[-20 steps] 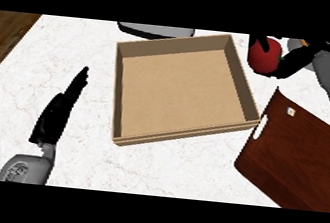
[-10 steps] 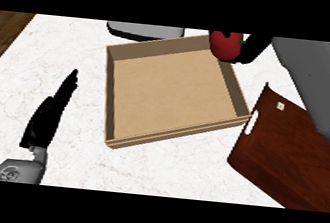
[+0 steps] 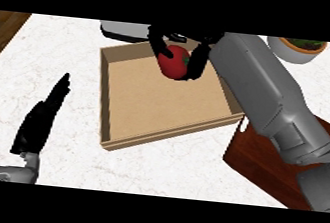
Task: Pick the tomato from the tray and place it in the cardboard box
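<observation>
Head view, looking steeply down on the marbled tabletop (image 3: 71, 39). The right robot hand (image 3: 183, 42), at upper centre of the frame, has its fingers curled down round the tomato (image 3: 174, 61), which shows red between them with a green stalk end toward the right. The tomato appears to hang over the far end of the box (image 3: 161, 100), inside its far wall and above the brown floor; whether it touches the floor cannot be told. The grey right forearm runs from the lower right corner up across the box's right wall and over part of the dark wooden tray (image 3: 266, 166) at lower right.

The left robot hand (image 3: 41, 119) rests at lower left, fingers straight and together, holding nothing, well apart from the box.

At the top edge a pale rounded object (image 3: 124, 30) lies just behind the box, and a potted plant (image 3: 300, 48) sits at upper right.

Step in hand, as judged: release into the box. To do it well, the hand would best carry the tomato nearer the middle of the floor, away from the far wall, and lower it until close to the cardboard before the fingers uncurl, since a round fruit let go from height may roll or bounce against a wall. The forearm should rise straight up afterward so as not to catch the box's right wall.
</observation>
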Motion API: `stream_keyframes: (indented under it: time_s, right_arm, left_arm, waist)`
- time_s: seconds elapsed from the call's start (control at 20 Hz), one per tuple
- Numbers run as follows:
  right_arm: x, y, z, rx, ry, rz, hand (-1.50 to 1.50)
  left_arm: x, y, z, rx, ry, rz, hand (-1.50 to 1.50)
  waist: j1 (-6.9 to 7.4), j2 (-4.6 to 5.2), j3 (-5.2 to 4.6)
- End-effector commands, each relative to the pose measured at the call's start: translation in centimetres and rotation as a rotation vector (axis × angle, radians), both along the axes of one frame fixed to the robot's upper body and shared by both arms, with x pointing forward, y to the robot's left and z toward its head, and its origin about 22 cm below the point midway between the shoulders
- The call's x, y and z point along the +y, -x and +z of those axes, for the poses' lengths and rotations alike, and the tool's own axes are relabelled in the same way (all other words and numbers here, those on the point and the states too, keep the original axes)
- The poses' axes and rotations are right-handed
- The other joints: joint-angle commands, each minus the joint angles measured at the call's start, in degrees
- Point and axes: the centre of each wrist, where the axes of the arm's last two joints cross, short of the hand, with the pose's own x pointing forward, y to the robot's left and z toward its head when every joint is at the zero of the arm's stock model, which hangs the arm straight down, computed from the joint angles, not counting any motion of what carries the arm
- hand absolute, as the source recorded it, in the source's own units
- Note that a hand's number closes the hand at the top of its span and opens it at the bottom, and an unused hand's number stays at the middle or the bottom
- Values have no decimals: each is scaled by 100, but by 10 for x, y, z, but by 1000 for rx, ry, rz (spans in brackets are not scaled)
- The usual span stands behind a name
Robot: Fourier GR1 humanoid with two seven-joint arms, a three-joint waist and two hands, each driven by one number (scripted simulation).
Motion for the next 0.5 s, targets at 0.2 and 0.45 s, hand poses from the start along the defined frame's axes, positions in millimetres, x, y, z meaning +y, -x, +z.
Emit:
stream_keyframes:
  time_s: [0.2, 0.45]
  right_arm:
    - [46, 14, -52, 90, 142, 44, 150]
    - [47, 19, -67, 118, 140, 20, -150]
  left_arm:
    - [-1, 10, 5, -2, -3, 11, 0]
    - [-1, -7, 11, -3, -10, -16, 0]
  waist:
    - [-91, -28, 3]
    - [95, 11, -2]
